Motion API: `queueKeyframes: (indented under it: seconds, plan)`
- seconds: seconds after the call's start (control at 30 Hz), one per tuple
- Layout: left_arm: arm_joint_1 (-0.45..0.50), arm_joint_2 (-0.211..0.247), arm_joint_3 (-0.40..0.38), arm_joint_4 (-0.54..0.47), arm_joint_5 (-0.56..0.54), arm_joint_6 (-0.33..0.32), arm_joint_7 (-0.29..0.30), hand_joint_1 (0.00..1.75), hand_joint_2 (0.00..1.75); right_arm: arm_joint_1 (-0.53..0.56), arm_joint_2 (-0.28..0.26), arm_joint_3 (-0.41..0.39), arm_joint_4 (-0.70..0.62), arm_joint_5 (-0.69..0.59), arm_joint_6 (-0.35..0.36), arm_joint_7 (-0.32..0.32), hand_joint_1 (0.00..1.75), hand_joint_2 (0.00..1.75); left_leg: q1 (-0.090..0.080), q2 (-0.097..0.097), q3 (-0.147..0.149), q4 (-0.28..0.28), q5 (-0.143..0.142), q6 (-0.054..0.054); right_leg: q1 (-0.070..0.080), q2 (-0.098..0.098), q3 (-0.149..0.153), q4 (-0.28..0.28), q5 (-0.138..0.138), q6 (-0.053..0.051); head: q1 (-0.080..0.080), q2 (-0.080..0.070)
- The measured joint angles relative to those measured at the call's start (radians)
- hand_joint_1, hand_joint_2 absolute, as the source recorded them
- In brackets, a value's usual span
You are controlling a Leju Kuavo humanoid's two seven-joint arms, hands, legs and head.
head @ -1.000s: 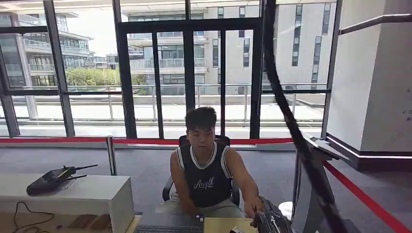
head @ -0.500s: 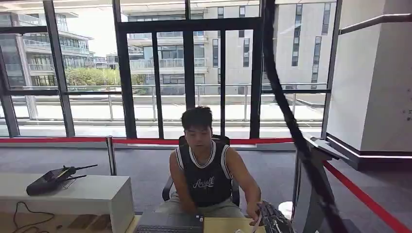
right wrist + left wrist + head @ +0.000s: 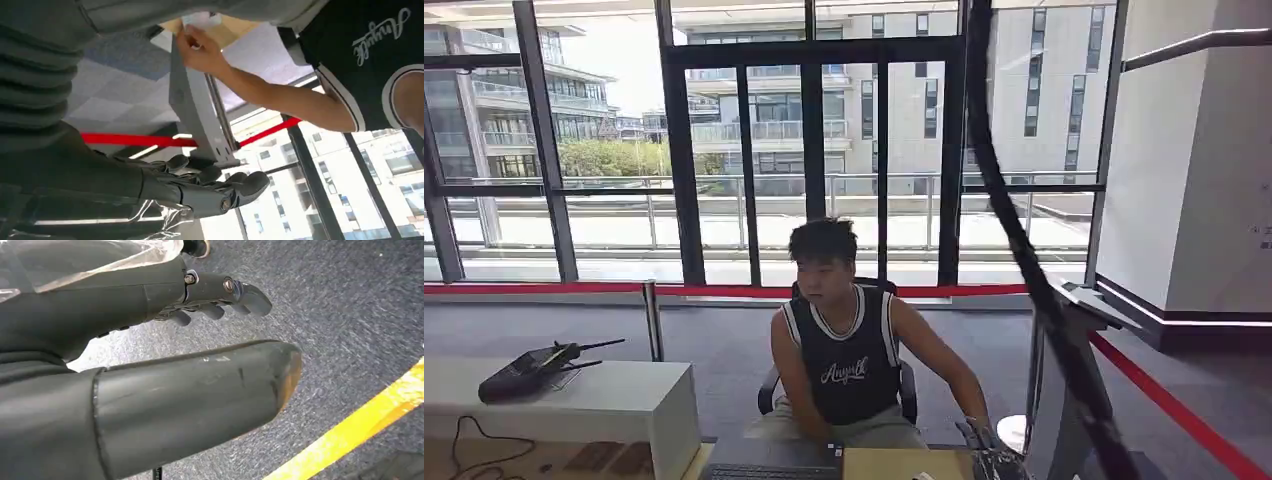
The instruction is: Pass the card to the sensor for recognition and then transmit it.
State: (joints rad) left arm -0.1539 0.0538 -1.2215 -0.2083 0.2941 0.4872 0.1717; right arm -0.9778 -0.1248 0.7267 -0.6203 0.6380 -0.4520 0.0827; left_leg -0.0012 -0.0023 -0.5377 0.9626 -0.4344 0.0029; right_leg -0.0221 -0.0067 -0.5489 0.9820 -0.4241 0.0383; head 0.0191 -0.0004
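Glass walls and a red barrier tape back the seated person [image 3: 839, 350], who faces you across the counter [image 3: 894, 465]. You appear to be at the hand-over, the last step. Your right hand [image 3: 994, 462] sits low at five o'clock from the person, whose hand [image 3: 200, 50] reaches to just eleven o'clock of it. At the right wrist, what looks like the pale card [image 3: 199, 20] lies under the person's fingertips, well apart from your fingers [image 3: 240, 185], which are loosely spread and hold nothing. I cannot tell whether the card rests on the counter or is lifted.

If the card is indeed with the person, the next move calls only for drawing the right arm back. Your left hand [image 3: 165, 360] hangs over the grey floor [image 3: 350, 300], fingers apart, holding nothing.
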Motion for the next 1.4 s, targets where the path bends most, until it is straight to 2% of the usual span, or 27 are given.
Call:
queueKeyframes:
  seconds: [0.13,0.2,0.33,0.43,0.6,0.97,1.4]
  plan:
    - [0.018,0.0,0.0,0.0,0.027,0.017,-0.002,0.0,0.0,0.095,-0.018,-0.036,-0.111,-0.196,0.035,-0.049,0.0,1.75,0.001,0.0,0.0,0.0,-0.001,0.0,0.0,0.0,0.0,0.0,0.0,0.0,0.0,0.0]
    - [0.022,0.0,0.002,0.0,0.043,0.02,-0.002,0.0,0.0,0.162,-0.029,-0.047,-0.194,-0.236,0.067,-0.054,0.0,1.75,0.001,0.0,0.0,0.0,-0.001,0.0,0.001,0.0,0.0,-0.001,0.0,0.0,0.0,0.0]
    - [0.027,0.003,0.005,0.0,0.064,0.026,0.014,0.0,0.0,0.301,-0.055,-0.045,-0.352,-0.249,0.117,-0.036,0.0,1.75,0.002,0.0,0.0,0.0,-0.001,0.0,0.002,0.0,0.0,-0.001,0.0,0.0,0.0,0.0]
    - [0.029,0.006,0.009,0.001,0.069,0.031,0.016,0.0,0.0,0.395,-0.081,-0.043,-0.451,-0.239,0.126,-0.01,0.0,1.75,0.002,0.0,0.0,0.0,-0.001,0.0,0.002,0.0,0.0,-0.002,0.0,0.0,0.0,0.0]
    - [0.03,0.013,0.01,0.002,0.068,0.033,0.026,0.0,0.0,0.51,-0.124,-0.043,-0.575,-0.106,0.112,0.034,0.0,1.75,0.002,0.0,0.0,0.0,-0.001,-0.001,0.002,0.0,0.0,-0.002,0.0,0.0,0.0,0.0]
    - [0.03,0.013,0.011,0.001,0.066,0.041,0.047,0.0,0.0,0.561,-0.151,-0.042,-0.672,0.125,0.138,0.084,0.0,1.75,0.002,0.0,0.0,0.0,-0.001,-0.001,0.002,0.0,0.0,-0.001,0.0,0.0,0.0,0.0]
    - [0.029,0.013,0.011,0.001,0.066,0.043,0.048,0.0,0.0,0.564,-0.152,-0.042,-0.679,0.148,0.138,0.087,0.0,1.75,0.002,0.0,0.0,0.0,-0.001,-0.001,0.002,0.0,0.0,-0.002,0.0,0.0,0.0,0.0]
